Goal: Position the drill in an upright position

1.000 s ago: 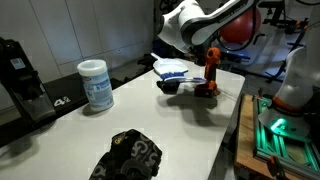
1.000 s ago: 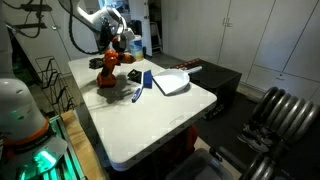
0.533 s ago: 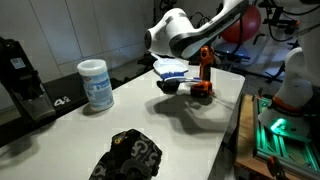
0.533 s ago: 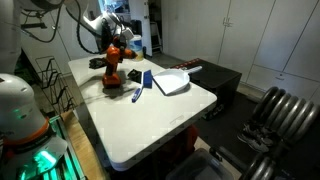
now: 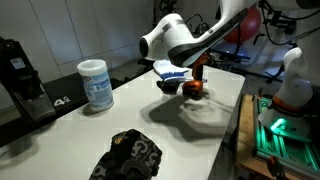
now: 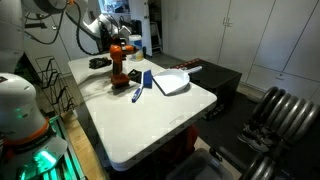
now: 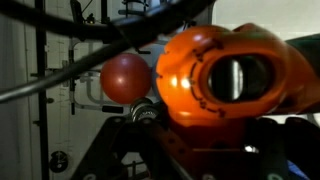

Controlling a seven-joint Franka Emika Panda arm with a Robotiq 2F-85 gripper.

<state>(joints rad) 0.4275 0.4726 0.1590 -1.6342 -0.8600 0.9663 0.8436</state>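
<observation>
The robot's white arm [image 5: 172,38] bends low over the table [image 6: 145,120], its hand [image 6: 118,43] down at the top of the orange drill [image 6: 120,70], which stands upright near the table's far end. The hand grips the drill.

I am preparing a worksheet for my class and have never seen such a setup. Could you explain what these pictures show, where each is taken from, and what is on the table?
This is a white robot arm, steered by a person. Two pictures come from cameras standing around the white table. The third comes from a camera on the arm's wrist, so the orange power drill fills it. The hand appears to grip that drill and hold it upright. Also on the table are a white cylindrical tub with a blue label, a black crumpled bundle, a blue-and-white dustpan and a blue brush.
</observation>
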